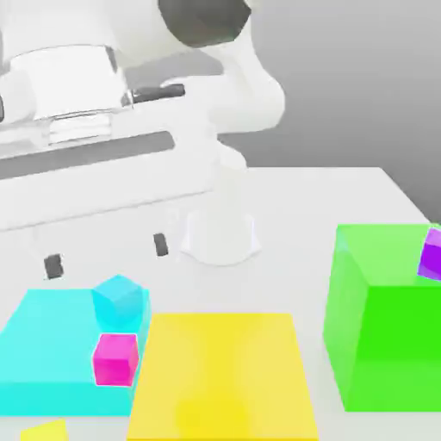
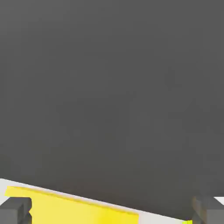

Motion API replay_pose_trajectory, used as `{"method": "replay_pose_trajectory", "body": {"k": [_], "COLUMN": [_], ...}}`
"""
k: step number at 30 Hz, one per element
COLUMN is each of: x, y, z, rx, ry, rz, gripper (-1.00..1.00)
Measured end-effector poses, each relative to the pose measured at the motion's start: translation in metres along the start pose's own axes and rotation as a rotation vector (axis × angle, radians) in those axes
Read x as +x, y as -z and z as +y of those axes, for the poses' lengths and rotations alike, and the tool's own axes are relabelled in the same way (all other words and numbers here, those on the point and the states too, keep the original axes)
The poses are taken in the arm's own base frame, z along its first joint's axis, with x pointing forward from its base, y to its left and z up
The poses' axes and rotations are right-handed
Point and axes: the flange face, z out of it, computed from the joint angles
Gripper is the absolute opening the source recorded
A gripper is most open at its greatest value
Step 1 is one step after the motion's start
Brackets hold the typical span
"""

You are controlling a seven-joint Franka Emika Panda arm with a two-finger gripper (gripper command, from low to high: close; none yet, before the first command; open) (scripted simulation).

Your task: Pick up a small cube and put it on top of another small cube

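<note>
White arm (image 1: 232, 90): I have it reaching across the scene, over the coloured blocks; a low sweep could clip one of them, since the hand is broad.
Gripper (image 1: 107, 256): fingers spread wide, nothing between them, high above the table's front edge. I judge the pick is still to do; descending here would bring the fingers down by the flat yellow block.
Green block (image 1: 392, 323): tall, at the exterior view's right. Swinging that way could knock it.
Flat yellow block (image 1: 222, 370): it shares the target's colour, so I could line up on it by mistake.
Flat cyan block (image 1: 65, 396): its raised top could catch a fingertip if I travel too low.
Cyan cube (image 1: 118, 301): right behind the magenta one from this camera; an open finger could shove it during the release.
Magenta cube (image 1: 115, 360): where I must stack, by the cyan block's edge; I can't tell quite how it is supported. An off-centre release could topple the pair.
Purple cube (image 1: 431, 255): up by the green block's top; a bump there might drop it.
Small yellow cube (image 1: 45, 431): my pick, cut by the exterior view's lower edge, left of centre. Seeing so little, I could misjudge its angle and pinch a corner.
</note>
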Motion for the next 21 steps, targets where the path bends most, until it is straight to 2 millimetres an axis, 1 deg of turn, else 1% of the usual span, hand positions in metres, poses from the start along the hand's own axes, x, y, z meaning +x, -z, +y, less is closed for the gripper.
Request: {"method": "replay_pose_trajectory", "body": {"k": [5, 9, 14, 17, 18, 21], "x": [0.010, 0.014, 0.015, 0.011, 0.009, 0.009], "y": [-0.067, -0.113, -0.161, -0.206, -0.217, -0.217], "z": [0.039, 0.076, 0.123, 0.140, 0.144, 0.144], "rx": [-0.081, -0.158, -0.259, -0.273, -0.273, -0.272], "ry": [0.040, 0.076, 0.129, 0.138, 0.137, 0.137], "rz": [-0.061, -0.099, -0.135, -0.139, -0.140, -0.141], "gripper": [0.00, 0.00, 0.00, 0.00, -1.00, -1.00]}}
